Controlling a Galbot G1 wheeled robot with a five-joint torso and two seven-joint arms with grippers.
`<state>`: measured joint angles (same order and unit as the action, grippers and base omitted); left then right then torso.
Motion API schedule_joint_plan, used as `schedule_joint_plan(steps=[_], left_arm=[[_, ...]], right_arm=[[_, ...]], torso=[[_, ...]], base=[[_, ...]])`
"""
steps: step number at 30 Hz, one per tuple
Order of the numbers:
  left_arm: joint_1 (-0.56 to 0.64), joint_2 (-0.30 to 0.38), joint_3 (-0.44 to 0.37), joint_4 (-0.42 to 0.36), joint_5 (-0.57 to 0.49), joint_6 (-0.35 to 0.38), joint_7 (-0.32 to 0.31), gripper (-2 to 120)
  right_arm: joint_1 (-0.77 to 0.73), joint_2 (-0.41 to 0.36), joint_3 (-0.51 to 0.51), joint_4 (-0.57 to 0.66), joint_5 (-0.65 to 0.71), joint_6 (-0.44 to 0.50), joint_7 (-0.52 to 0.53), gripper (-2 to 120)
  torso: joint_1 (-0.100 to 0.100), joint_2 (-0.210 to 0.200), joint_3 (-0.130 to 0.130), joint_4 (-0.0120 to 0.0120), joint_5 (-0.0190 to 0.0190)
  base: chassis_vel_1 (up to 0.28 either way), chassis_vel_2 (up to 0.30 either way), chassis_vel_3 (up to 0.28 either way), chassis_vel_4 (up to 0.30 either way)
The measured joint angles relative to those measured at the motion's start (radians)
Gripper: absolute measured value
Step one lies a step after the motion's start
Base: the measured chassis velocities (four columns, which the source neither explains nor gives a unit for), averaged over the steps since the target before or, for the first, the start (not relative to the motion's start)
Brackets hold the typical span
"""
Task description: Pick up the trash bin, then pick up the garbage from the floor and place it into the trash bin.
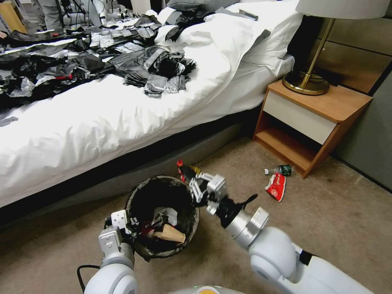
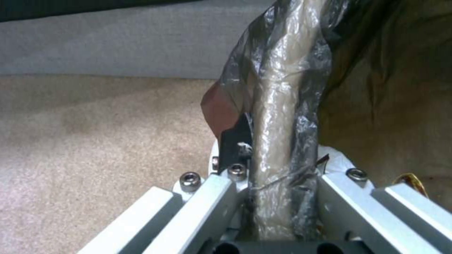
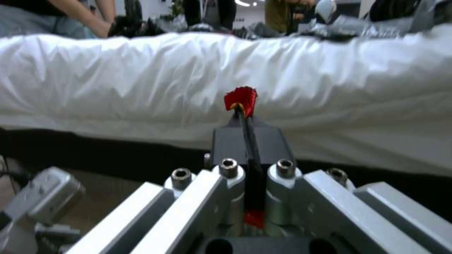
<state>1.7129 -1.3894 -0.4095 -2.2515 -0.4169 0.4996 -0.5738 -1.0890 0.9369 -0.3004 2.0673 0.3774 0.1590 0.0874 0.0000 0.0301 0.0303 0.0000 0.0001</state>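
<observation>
Head camera looked forward and down from above, taking in bed point(image 1: 122, 106), nightstand point(image 1: 314, 118), carpet point(image 1: 347, 212) and both arms. Left wrist camera sat very close behind left end effector point(image 2: 278, 197), facing along its fingers point(image 2: 207, 204) at trash bin point(image 2: 282, 106) rim, carpet and bed base beyond. Right wrist camera looked low and level over right end effector point(image 3: 247, 141) toward bed side point(image 3: 141, 88). All three shared bed edge.

A: so the left gripper point(image 1: 132, 224) is clamped on the near rim of the trash bin point(image 1: 185, 234), bin's got scraps inside already.

B: and the right gripper point(image 1: 192, 179)?

A: by the far rim, pinching a red and dark wrapper point(image 1: 181, 168). Another red wrapper point(image 1: 276, 186) and a tiny bottle point(image 1: 281, 169) lie by the nightstand point(image 1: 326, 110).
</observation>
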Motion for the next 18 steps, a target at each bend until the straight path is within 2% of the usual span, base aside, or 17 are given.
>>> schedule_joint_plan(steps=[11, 12, 13, 15, 16, 18], left_arm=[[0.014, -0.001, 0.011, -0.023, 0.000, 0.002, 0.000, 0], [0.016, -0.001, 0.012, -0.026, 0.000, 0.002, 0.000, 0], [0.016, -0.001, 0.012, -0.026, 0.000, 0.002, 0.000, 0], [0.017, -0.002, 0.015, -0.029, 0.000, 0.002, 0.000, 0], [0.017, -0.002, 0.015, -0.029, 0.000, 0.002, 0.000, 0], [0.017, -0.002, 0.018, -0.031, 0.000, 0.002, 0.000, 0]], right_arm=[[0.028, 0.046, -0.041, -0.153, -0.013, 0.009, 0.020, 0], [0.028, 0.051, -0.043, -0.161, -0.015, 0.008, 0.020, 7], [0.028, 0.051, -0.043, -0.161, -0.015, 0.008, 0.020, 7], [0.023, 0.055, -0.051, -0.166, -0.022, 0.006, 0.020, 17], [0.023, 0.055, -0.051, -0.166, -0.022, 0.006, 0.020, 17], [0.016, 0.058, -0.059, -0.169, -0.033, 0.004, 0.020, 25]], torso=[[0.000, 0.000, 0.000, 0.0001, -0.0001], [0.000, 0.000, 0.000, 0.0001, 0.0000], [0.000, 0.000, 0.000, 0.0001, 0.0000], [0.000, 0.000, 0.000, 0.0001, -0.0001], [0.000, 0.000, 0.000, 0.0001, -0.0001], [0.000, 0.000, 0.000, 0.0000, -0.0001]], base=[[0.000, 0.000, 0.000, 0.000], [0.000, 0.000, 0.000, 0.000], [0.000, 0.000, 0.000, 0.000], [0.000, 0.000, 0.000, 0.000], [0.000, 0.000, 0.000, 0.000], [0.000, 0.000, 0.000, 0.000]])
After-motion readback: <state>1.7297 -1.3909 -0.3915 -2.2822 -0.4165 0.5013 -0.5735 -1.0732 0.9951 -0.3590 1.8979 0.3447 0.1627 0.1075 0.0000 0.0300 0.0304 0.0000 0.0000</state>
